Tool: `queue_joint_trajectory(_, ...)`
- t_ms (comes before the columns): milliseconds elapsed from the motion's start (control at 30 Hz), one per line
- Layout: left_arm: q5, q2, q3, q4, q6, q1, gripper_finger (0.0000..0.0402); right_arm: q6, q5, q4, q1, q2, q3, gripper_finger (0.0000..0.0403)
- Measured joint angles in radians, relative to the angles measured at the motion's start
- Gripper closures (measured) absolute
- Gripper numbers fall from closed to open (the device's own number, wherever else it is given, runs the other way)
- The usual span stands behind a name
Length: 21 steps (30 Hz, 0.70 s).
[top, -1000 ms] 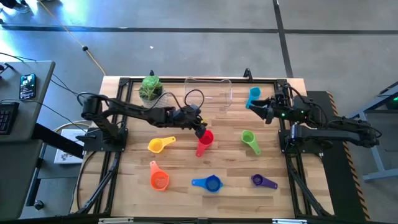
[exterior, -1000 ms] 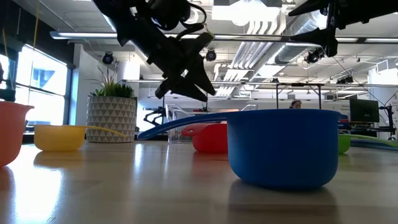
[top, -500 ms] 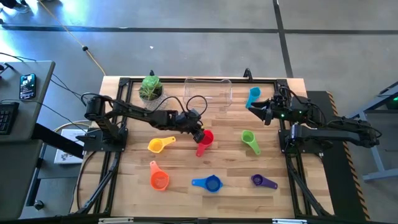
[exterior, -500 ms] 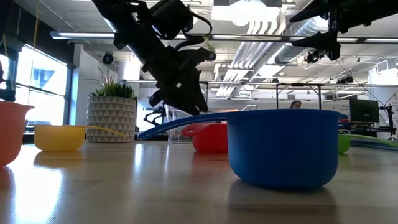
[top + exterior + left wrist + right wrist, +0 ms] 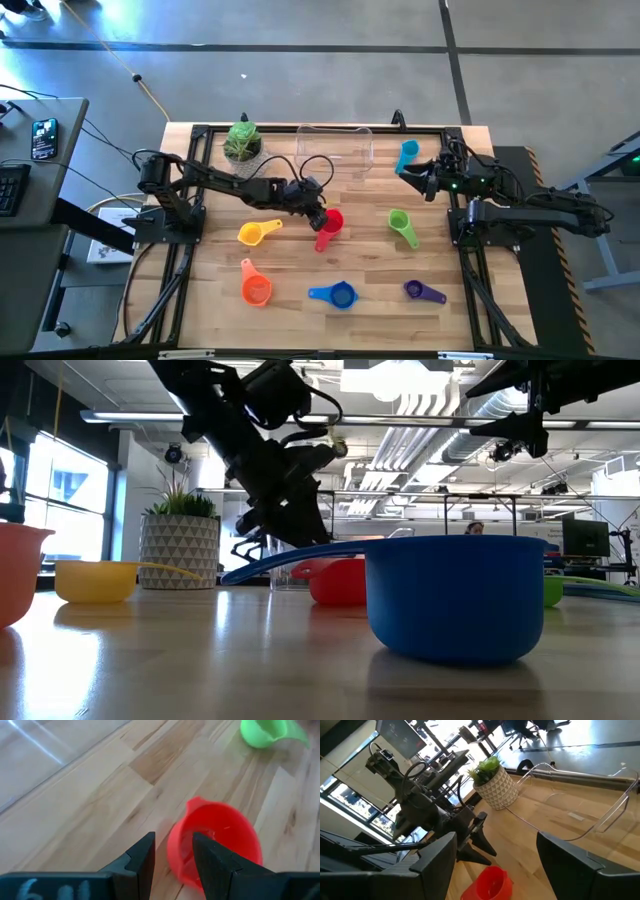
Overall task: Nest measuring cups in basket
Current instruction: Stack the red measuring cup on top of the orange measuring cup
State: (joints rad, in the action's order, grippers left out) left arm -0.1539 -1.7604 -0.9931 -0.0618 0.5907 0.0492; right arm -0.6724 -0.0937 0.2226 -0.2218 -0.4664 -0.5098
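The red cup [image 5: 329,225] stands upright on its base mid-table, handle toward the near edge. My left gripper [image 5: 319,212] is open and low over the red cup's [image 5: 220,845] left rim. The light blue cup [image 5: 407,153] lies by the far right edge, just beyond my open right gripper [image 5: 416,178], which hovers apart from it. The clear basket [image 5: 335,146] stands at the far edge. Yellow [image 5: 252,233], orange [image 5: 256,288], blue [image 5: 338,294], purple [image 5: 422,291] and green [image 5: 402,226] cups lie scattered on the table. My left gripper [image 5: 172,855] comes from above and slants down over the red cup's left rim [image 5: 175,847]. One finger [image 5: 212,857] shows over the bowl, the other [image 5: 142,857] outside the wall. I cannot tell whether either touches it. The cup sits on the table.
A whitish pot with a green plant [image 5: 241,140] stands at the far edge, left of the basket. In the low view the blue cup [image 5: 450,600] fills the foreground, with the red cup [image 5: 338,582] behind it. Bare wood lies between the cups.
My left gripper has come down toward the red cup and shifted slightly toward the table's left, its fingertips now at the cup's rim. The red cup and the other cups have stayed where they were. The right arm has kept still.
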Motion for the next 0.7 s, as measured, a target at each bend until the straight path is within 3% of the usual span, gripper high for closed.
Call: queue_joint_trajectory(700, 0.023, -0.094, 0.0, 0.042, 0.036, -0.002, 0.0282, 0.0, 0.0, 0.003, 0.0, 0.0, 0.0, 0.0137)
